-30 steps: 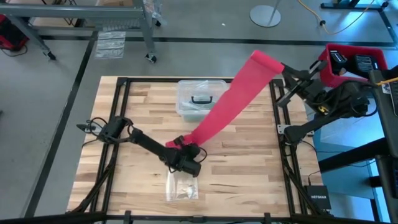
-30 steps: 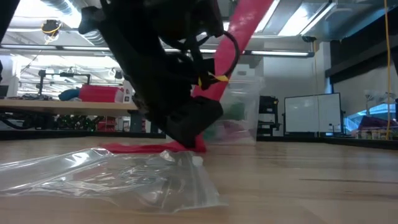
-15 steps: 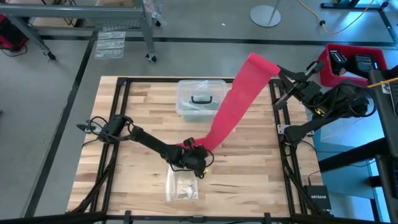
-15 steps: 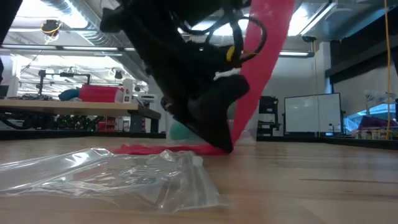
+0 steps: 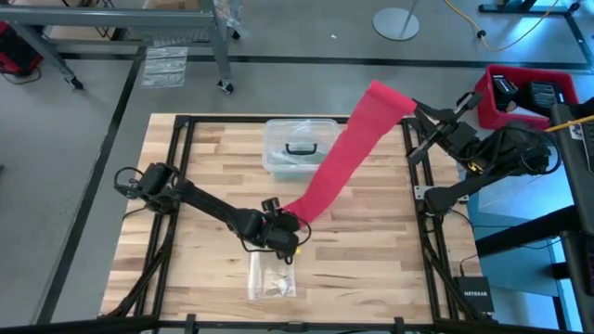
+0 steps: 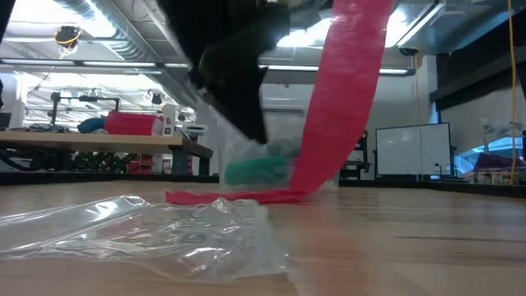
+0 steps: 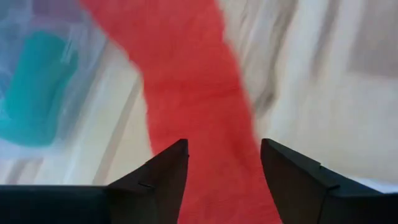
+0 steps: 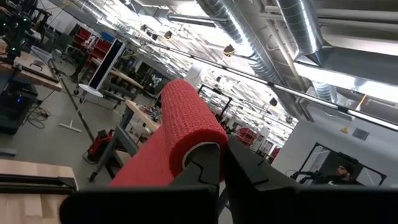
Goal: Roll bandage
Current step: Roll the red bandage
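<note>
The red bandage (image 5: pixel 339 158) runs as a long flat band from my right gripper (image 5: pixel 415 109), raised over the table's far right corner, down to the table's middle. Its lower end (image 6: pixel 226 196) lies flat on the wood. My right gripper (image 8: pixel 222 146) is shut on the bandage's upper end. My left gripper (image 5: pixel 286 223) is open and hangs above the lower end without touching it. In the left wrist view its fingers (image 7: pixel 224 146) stand on either side of the band (image 7: pixel 199 93). In the low view it (image 6: pixel 251 123) is clear of the table. My right gripper pinches the bandage's upper end (image 8: pixel 189 118) between its two shut fingers, and the cloth curls over one fingertip (image 8: pixel 202 155). The band hangs from the hold, slanting down toward the table's middle, fairly straight, with its lower end on the table.
A clear plastic box with a black handle (image 5: pixel 297 148) stands at the table's far middle, partly under the band, with something teal (image 6: pixel 255 171) inside. A small clear plastic bag (image 5: pixel 272 278) lies near the front edge, just in front of the left gripper.
My left gripper, which was down on the bandage's lower end on the table, has risen clear of it, and that end stays flat on the wood. My right gripper has shifted a little toward the table's left, and the band now hangs steeper.
</note>
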Tool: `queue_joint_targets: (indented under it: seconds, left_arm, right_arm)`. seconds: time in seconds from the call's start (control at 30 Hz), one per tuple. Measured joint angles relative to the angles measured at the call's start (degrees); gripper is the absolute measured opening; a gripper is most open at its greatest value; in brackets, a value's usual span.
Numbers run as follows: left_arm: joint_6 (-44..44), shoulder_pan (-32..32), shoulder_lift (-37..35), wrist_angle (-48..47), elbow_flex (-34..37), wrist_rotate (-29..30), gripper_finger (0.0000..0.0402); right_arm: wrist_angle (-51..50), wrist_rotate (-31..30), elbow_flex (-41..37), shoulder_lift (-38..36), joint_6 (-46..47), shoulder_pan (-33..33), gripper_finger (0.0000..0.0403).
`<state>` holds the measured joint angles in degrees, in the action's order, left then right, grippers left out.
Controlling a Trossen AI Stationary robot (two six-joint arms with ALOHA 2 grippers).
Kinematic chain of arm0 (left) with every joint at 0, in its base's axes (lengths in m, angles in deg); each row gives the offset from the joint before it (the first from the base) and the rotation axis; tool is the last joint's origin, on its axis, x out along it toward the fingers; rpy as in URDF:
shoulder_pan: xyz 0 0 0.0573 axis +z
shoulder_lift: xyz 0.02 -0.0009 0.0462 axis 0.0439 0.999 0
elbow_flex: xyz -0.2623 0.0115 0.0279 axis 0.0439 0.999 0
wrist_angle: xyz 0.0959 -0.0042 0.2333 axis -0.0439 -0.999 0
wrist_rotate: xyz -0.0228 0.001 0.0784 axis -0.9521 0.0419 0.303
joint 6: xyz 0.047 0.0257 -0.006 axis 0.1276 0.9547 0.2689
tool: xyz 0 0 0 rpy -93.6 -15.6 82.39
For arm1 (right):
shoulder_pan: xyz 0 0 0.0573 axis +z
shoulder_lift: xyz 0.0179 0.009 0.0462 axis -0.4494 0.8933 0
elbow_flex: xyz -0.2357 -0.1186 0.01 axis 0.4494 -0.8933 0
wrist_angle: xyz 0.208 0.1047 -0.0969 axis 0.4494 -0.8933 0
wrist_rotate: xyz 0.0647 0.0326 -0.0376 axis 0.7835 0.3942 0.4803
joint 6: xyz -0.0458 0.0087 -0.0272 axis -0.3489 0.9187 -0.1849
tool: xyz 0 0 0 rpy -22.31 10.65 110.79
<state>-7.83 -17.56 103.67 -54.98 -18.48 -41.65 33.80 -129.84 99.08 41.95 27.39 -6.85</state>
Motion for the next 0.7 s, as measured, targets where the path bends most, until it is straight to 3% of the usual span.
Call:
queue_joint_targets:
  seconds: [0.17, 0.33, 0.5, 0.7]
  left_arm:
    - [9.29, 1.15, -2.9, -0.58, -1.75, 0.0, 0.0179]
    - [21.68, 4.57, -12.05, -0.19, -7.85, 0.67, 0.017]
    - [29.56, 7.04, -21.44, 2.45, -9.32, 0.71, 0.0168]
    - [40.16, 8.76, -28.8, 11.86, -9.36, 0.55, 0.0168]
  right_arm:
    - [-1.33, 1.18, 0.0, 0.0, 1.69, 0.0, 0.0009]
    - [-3.27, 5.11, 0.0, 0.0, 4.43, 0.0, 0.0009]
    - [-9.64, 9.82, 0.0, 0.0, 11.3, 0.0, 0.0009]
    - [-19.6, 24.04, 0.0, 0.76, 23.09, 0.0, 0.0009]
